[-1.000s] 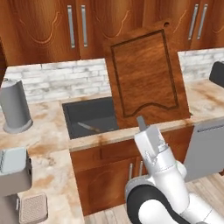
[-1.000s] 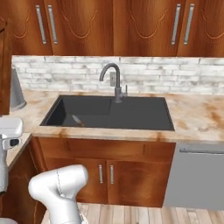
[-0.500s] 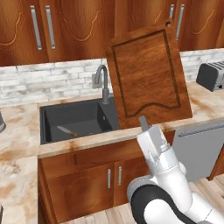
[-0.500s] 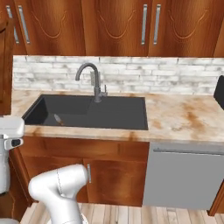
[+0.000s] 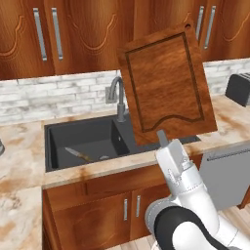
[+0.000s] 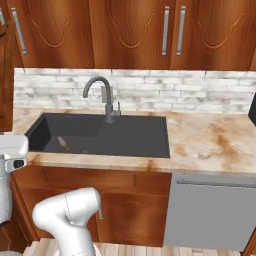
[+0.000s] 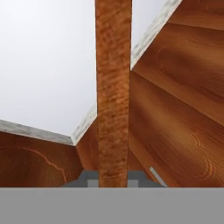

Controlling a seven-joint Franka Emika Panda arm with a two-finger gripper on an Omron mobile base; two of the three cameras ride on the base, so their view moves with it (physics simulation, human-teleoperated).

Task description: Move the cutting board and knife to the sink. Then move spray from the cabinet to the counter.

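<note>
Cutting board (image 5: pixel 166 90): held upright in air above sink (image 5: pixel 88 141) and surface (image 5: pixel 19 156), tilted slightly, gripped by bottom edge; tool (image 5: pixel 162 138) clamped shut on it, w/ board edge-on in hand view. Knife (image 5: pixel 74 154): lying in sink basin, left of faucet (image 5: pixel 117 97).

A whitewashed brick backsplash (image 6: pixel 200 90) runs along the far wall beneath reddish-brown wall cupboards with long metal handles (image 6: pixel 165 30). Lower wooden doors (image 5: pixel 97 215) stand near, with a steel dishwasher front (image 6: pixel 210 215) to the right. A dark toaster (image 5: pixel 239 88) sits far right. Pale plank floor (image 6: pixel 150 248) shows below.
</note>
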